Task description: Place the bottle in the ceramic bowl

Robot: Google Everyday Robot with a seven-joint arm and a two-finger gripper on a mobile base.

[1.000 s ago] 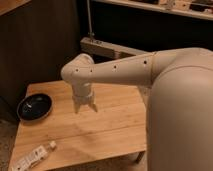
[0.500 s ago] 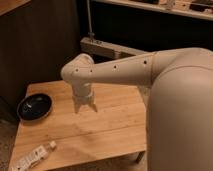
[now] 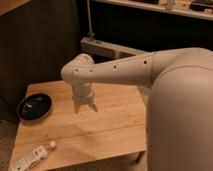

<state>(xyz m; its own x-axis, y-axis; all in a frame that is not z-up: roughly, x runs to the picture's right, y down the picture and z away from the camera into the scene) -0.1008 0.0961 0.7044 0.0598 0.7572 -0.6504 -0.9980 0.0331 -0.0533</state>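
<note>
The bottle lies on its side at the table's front left corner, clear with a white label, its cap pointing right. The ceramic bowl, round and glossy black, sits at the table's left edge, behind the bottle. My gripper hangs over the middle of the table, pointing down, to the right of the bowl and well behind and right of the bottle. Its two fingers stand apart with nothing between them.
A low wooden table carries everything. My white arm reaches in from the right and leaves most of the table's right side in view. A dark wall panel stands behind the table, with a shelf rail at the back.
</note>
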